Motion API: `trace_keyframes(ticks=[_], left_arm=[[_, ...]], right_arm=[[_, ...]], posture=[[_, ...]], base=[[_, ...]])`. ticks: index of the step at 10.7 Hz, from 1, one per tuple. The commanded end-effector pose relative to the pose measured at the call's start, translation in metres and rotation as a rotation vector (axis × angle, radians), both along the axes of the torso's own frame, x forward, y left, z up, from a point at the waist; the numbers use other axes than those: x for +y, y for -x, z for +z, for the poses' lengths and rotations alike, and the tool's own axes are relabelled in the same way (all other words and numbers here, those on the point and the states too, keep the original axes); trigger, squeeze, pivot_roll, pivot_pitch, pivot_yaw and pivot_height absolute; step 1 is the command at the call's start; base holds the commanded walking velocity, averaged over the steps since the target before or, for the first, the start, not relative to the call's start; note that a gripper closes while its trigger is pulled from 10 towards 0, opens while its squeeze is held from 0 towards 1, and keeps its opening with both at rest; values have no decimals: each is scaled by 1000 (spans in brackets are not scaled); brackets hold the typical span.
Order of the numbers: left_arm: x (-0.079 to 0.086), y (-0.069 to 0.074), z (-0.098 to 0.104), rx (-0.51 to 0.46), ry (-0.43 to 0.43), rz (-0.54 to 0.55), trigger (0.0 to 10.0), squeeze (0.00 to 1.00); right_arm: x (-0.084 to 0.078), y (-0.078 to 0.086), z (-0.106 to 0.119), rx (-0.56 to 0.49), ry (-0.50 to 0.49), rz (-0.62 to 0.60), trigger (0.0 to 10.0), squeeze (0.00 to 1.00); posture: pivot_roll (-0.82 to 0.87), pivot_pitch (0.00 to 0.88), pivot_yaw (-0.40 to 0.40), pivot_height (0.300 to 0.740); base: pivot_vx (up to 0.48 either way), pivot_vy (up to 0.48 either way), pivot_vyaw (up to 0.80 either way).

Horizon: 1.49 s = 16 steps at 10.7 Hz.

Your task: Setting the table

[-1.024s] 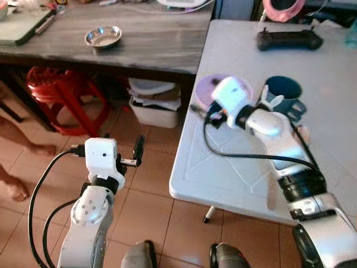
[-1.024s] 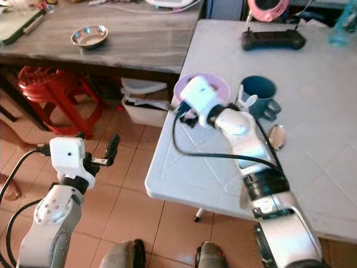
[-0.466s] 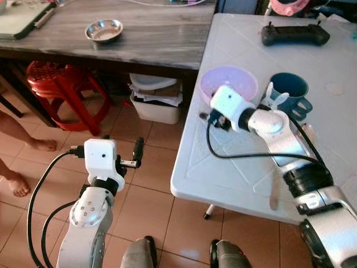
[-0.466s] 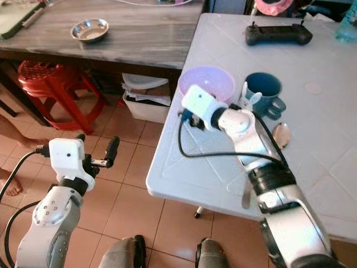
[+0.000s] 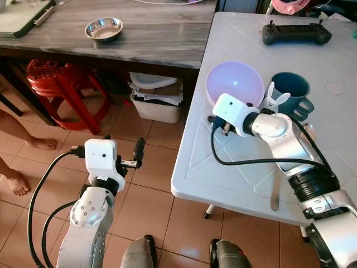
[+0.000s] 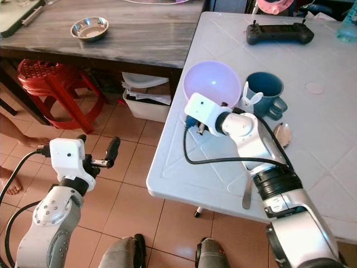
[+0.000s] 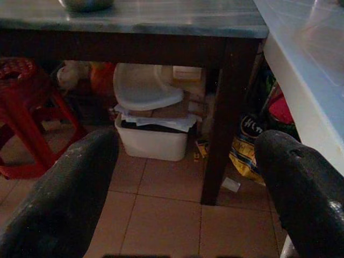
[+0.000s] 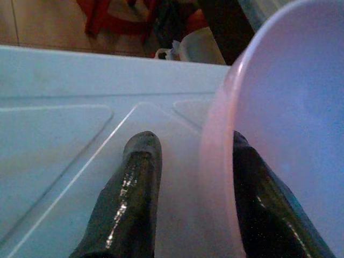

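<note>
A translucent purple bowl (image 5: 235, 84) on the white table (image 5: 234, 167) is tipped up, its inside facing me. My right gripper (image 5: 222, 116) is open around the bowl's near rim. In the right wrist view one finger (image 8: 137, 183) lies outside the bowl (image 8: 290, 97), and the other shows inside it. A teal mug (image 5: 290, 92) with a small white rabbit figure stands just right of the bowl. A spoon (image 5: 274, 190) lies partly under my right forearm. My left gripper (image 5: 124, 151) hangs open over the floor, left of the table.
A dark wooden table (image 5: 156, 39) at the left carries a steel bowl (image 5: 104, 29). Under it are a red stool (image 5: 50, 84) and a white bin (image 5: 156, 103). A black controller (image 5: 295, 34) lies at the white table's far side. A person's bare feet (image 5: 17, 184) are at the far left.
The purple bowl has gone from lying flat to tipped up, its near rim between my right gripper's open fingers. The wrist has dropped toward the table top. The left arm is still.
</note>
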<state>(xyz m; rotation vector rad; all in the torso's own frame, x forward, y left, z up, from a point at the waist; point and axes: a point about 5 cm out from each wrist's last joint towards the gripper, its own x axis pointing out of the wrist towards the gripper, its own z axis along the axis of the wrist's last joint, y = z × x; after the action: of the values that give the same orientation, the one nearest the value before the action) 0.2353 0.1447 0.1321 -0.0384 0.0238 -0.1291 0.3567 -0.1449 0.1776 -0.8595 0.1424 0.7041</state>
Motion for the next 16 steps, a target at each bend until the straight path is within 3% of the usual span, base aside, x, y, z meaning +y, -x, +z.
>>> trace_keyframes(ticks=[1,7,9,11,13,14,15,16], left_arm=[[1,0,-1,12,-2,-8,10000,0],[1,-4,-5,30,6,16,10000,0],[-4,-6,-4,15,-3,-1,10000,0],[-1,-8,-4,17,-10,13,10000,0],[-2,-8,-8,14,-10,24,10000,0],[-3,-9,-6,-3,8,12,10000,0],[-4,-11,-5,-5,18,5,10000,0],[-4,-12,-2,-19,18,-3,10000,0]], right_arm=[[4,3,-1,3,20,26,0,0],[1,6,-3,-38,46,55,0,0],[0,7,3,-109,-27,31,0,0],[3,15,9,-239,-154,-17,0,0],[22,42,16,-340,-392,-2,0,0],[23,49,13,-353,-445,-32,0,0],[18,56,10,-327,-582,-130,0,0],[12,62,8,-321,-610,-162,0,0]], posture=[[33,203,88,740],[22,185,77,740],[21,176,74,740],[20,166,72,740],[8,152,70,740],[5,147,69,740],[10,147,68,740],[12,147,68,740]], base=[[0,0,0],[0,0,0],[0,0,0],[0,191,0],[0,480,0],[0,480,0],[0,480,0],[0,480,0]])
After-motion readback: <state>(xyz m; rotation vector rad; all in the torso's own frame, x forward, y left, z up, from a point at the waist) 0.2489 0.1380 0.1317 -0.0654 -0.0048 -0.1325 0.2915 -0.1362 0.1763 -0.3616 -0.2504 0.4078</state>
